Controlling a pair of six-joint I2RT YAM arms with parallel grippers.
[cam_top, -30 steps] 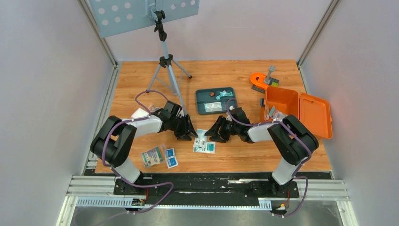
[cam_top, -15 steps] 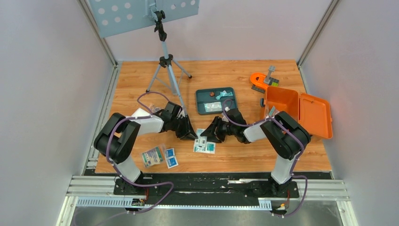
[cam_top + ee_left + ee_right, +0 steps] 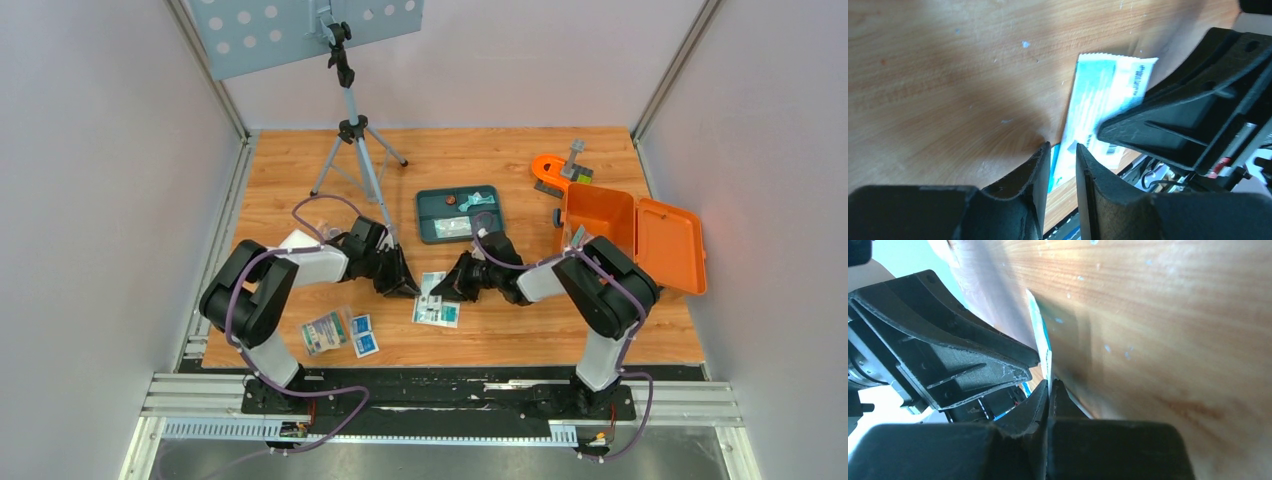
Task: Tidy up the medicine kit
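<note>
**A:** The right fingers are seen pressed fully together, and a thin white-and-teal packet is pinched by its edge between them.

**B:** Confirmed from above: that packet is held in the middle of the surface, between the two arms.

**A:** And the left fingers?

**B:** A narrow gap is left between them. The packet's lower edge is seen in line with that gap, but no grip can be made out there.

**A:** The two sets of fingers are brought tip to tip over the one packet, very close together.

**B:** Just near of them, more packets are laid flat on the wood.

**A:** Now the medicine kit. It is found at the right edge of the surface, just beside the right arm, with its lid thrown open to the right.

**B:** Something pale is seen inside its base, too small to be named.

**A:** A teal tray is set just far of the fingers, with a few small items in its compartments.

**B:** A small orange curved piece is placed far of the kit.

**A:** At the near left, a clear bag and two blue sachets are laid flat beside the left arm.

**B:** And a tripod is stood at the far side, left of centre.
</note>
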